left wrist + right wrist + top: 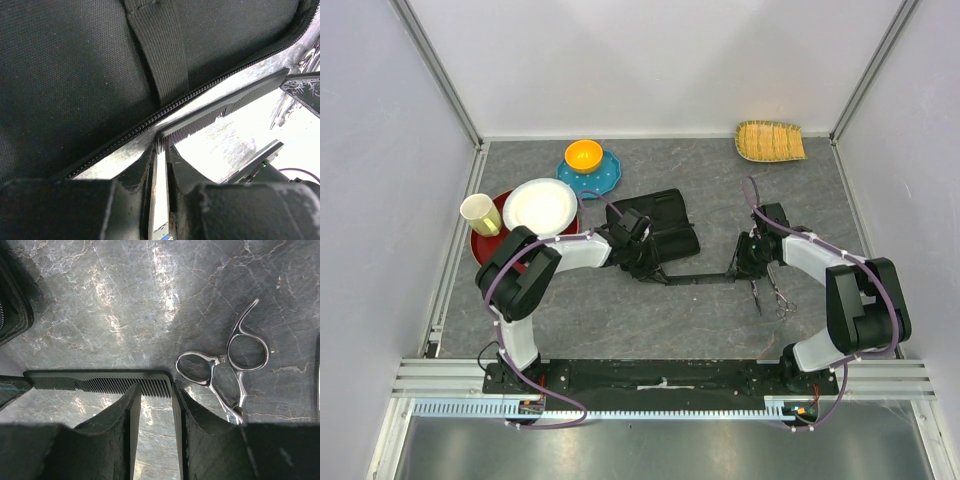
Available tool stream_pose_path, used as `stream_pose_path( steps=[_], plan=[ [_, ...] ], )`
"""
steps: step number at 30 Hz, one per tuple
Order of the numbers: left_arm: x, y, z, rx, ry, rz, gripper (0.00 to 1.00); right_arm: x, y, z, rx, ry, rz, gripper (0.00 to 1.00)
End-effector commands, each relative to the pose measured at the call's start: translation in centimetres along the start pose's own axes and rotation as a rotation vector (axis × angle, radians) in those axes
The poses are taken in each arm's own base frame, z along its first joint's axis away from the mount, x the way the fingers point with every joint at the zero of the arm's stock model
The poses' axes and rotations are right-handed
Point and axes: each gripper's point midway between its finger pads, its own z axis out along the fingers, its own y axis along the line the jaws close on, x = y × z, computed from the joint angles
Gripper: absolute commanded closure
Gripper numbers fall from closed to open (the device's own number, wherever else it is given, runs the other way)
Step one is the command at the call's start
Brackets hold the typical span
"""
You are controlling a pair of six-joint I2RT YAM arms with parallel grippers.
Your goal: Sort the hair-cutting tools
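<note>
A slim black comb (700,279) lies level between my two grippers, in front of the black zip case (660,225). My left gripper (658,272) is shut on its left end. In the left wrist view the jaws (161,146) pinch the comb (225,107) right beside the case's zipper edge (75,75). My right gripper (745,266) is partly shut, and in its wrist view (155,390) its fingertips straddle the comb's other end (100,382) without clamping it. Two silver scissors (757,293) (782,298) lie just right of it; one shows in the right wrist view (220,375). The second comb is not visible.
At the back left stand a blue plate with an orange bowl (585,155), and a red plate (485,245) bearing a white plate (540,205) and a cream cup (478,213). A woven basket (770,141) sits at the back right. White walls enclose the table.
</note>
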Motion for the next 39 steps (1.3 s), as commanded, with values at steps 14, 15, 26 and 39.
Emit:
stream_pose_path(
  steps=[14,15,26,39],
  plan=[
    [0.0,-1.9,0.9,0.008,0.005,0.068,0.82,-1.5,0.8,-3.5,0.046,-0.069,-0.016,0.6],
    [-0.2,-1.5,0.9,-0.013,-0.007,0.064,0.82,-1.5,0.5,-3.5,0.06,-0.07,-0.02,0.6],
    [-0.2,1.3,0.7,-0.157,-0.018,0.067,0.81,-0.7,-1.0,-1.9,0.111,-0.023,-0.025,0.54],
    [-0.5,2.2,0.9,-0.204,-0.022,0.094,0.8,-1.6,-1.8,-0.3,0.153,-0.028,-0.048,0.45]
  ],
)
